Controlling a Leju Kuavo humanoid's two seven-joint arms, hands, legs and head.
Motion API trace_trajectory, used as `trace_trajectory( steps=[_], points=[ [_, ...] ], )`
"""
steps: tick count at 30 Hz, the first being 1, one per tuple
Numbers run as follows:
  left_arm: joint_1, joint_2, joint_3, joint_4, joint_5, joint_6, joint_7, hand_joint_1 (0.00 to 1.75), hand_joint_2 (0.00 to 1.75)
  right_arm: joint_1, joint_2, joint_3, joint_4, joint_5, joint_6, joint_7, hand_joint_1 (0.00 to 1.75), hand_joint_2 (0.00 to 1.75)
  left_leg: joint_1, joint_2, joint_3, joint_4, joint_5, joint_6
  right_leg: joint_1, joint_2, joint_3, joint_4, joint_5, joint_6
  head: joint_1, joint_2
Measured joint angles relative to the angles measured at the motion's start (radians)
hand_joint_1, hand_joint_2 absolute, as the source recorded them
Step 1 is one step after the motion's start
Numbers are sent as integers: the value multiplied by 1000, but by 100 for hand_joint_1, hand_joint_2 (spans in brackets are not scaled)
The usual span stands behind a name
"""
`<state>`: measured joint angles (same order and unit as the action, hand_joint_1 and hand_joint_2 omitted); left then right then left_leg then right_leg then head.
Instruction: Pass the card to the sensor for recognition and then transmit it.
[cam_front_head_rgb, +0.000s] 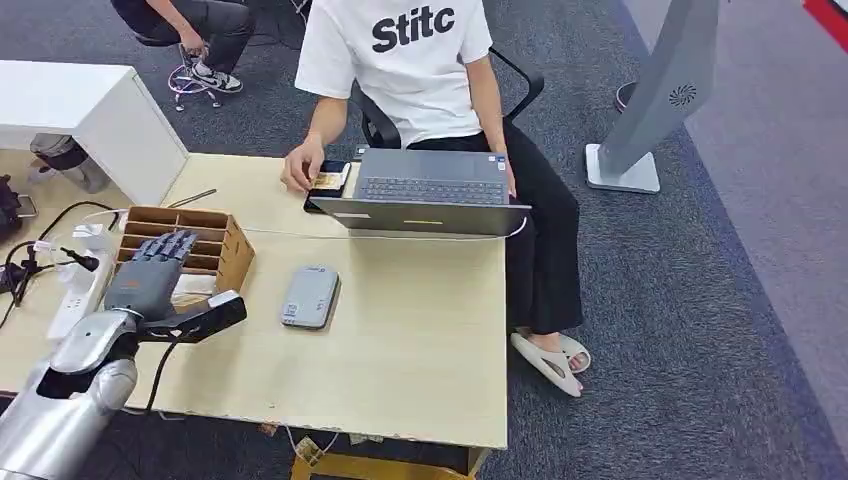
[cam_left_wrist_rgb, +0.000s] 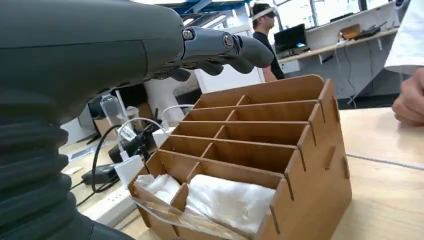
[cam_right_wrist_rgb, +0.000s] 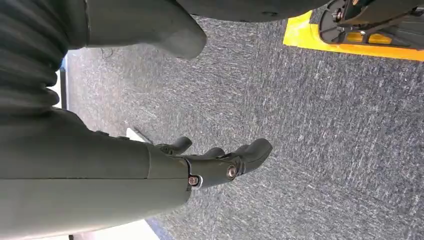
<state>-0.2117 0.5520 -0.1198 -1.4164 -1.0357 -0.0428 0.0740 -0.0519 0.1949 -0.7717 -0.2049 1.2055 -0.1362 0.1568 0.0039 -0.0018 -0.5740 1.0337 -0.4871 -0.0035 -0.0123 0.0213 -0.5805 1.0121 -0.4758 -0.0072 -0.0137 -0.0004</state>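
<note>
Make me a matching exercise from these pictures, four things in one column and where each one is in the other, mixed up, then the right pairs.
Things:
1. wooden organizer
2. grey sensor
3. laptop
4. right hand

Places:
A. hanging over grey carpet
B. flat on the table between organizer and laptop
C. under the left hand
D. on the far table edge, before the seated person

Pairs: 1-C, 2-B, 3-D, 4-A
</note>
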Motion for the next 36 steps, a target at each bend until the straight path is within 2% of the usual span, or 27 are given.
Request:
trace_trajectory(
  steps=[6, 26, 36],
  points=[
    [-5, 17, -15, 6, 11, -29, 8, 0, 175, 0, 0, -5, 0, 2, 0, 2, 0, 175, 0, 0, 0, 0, 0, 0, 0, 0, 0, 0, 0, 0, 0, 0],
    [-20, 42, -40, 22, 20, -59, 22, 0, 175, 0, 0, -16, 0, 2, 1, 2, 0, 175, 0, 0, 0, 0, 0, 0, 0, 0, 0, 0, 0, 0, 0, 0],
    [-19, 85, -49, 26, 46, -108, 38, 0, 175, 0, 0, -25, 0, 2, 0, 5, 0, 175, 0, 0, 0, 0, 0, 0, 0, 0, 0, 0, 0, 0, 0, 0]
  ],
)
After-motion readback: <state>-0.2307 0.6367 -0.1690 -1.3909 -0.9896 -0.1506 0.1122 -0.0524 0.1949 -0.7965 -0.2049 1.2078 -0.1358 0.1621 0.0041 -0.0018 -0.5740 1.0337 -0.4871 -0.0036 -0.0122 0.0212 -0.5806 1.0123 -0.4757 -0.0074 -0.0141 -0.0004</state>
